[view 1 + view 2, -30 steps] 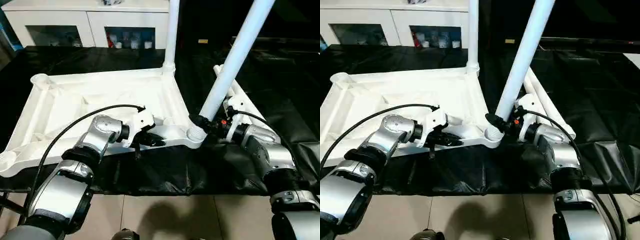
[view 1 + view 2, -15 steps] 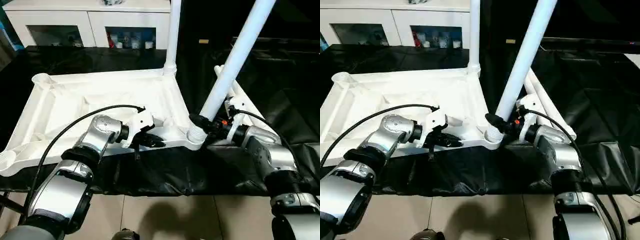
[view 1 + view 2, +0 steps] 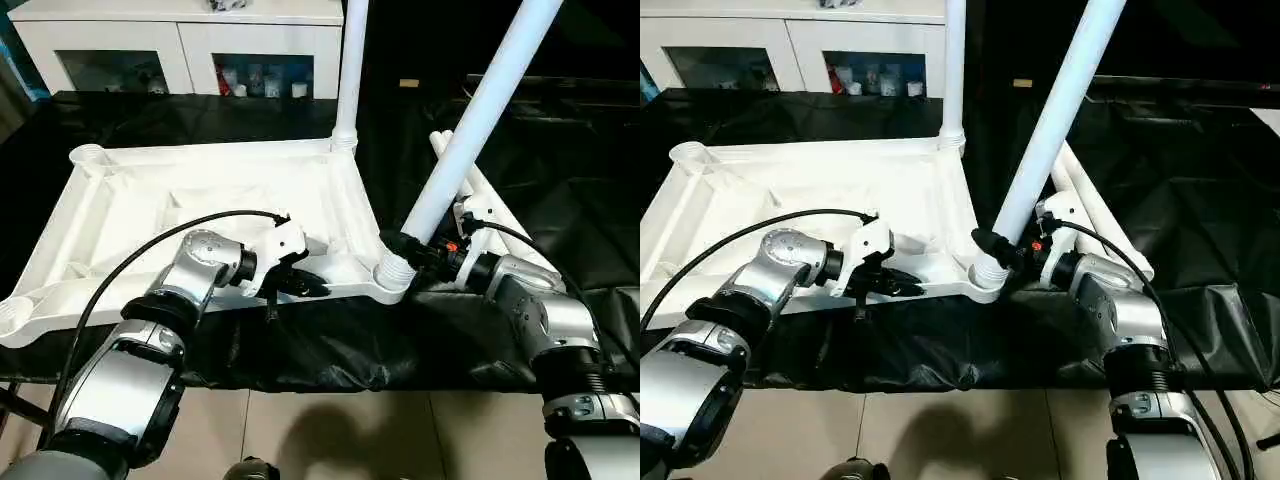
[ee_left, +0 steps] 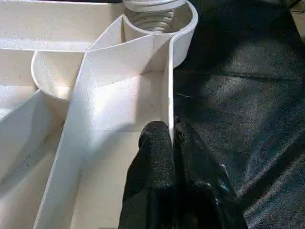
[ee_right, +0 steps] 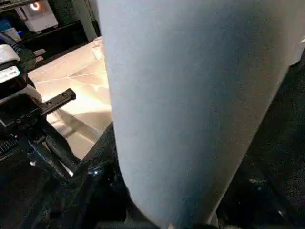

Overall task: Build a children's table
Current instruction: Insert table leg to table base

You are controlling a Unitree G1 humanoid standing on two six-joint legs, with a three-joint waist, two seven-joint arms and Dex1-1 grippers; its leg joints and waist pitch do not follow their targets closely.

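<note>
The children's table lies upside down on black cloth, its white ribbed underside (image 3: pixel 130 200) facing up. One white leg (image 3: pixel 348 70) stands upright in the far right corner socket. A second leg (image 3: pixel 470 120) leans in the near right socket (image 3: pixel 393 273), its threaded end showing in the left wrist view (image 4: pixel 152 19). My right gripper (image 3: pixel 408 245) is shut around this leg just above the socket, and the leg looms close in the right wrist view (image 5: pixel 190 95). My left gripper (image 3: pixel 305 285) is shut on the top's near rim, with its fingers (image 4: pixel 155 143) pinching the thin wall.
Two more white legs (image 3: pixel 487 205) lie on the black cloth (image 3: pixel 330 340) behind my right forearm. A white glass-door cabinet (image 3: pixel 180 40) stands at the back. The covered surface ends just in front of my grippers, with tiled floor (image 3: pixel 330 430) below.
The camera has shifted a little. My right wrist has sunk slightly while keeping its hold on the leaning leg. The left gripper stays on the rim.
</note>
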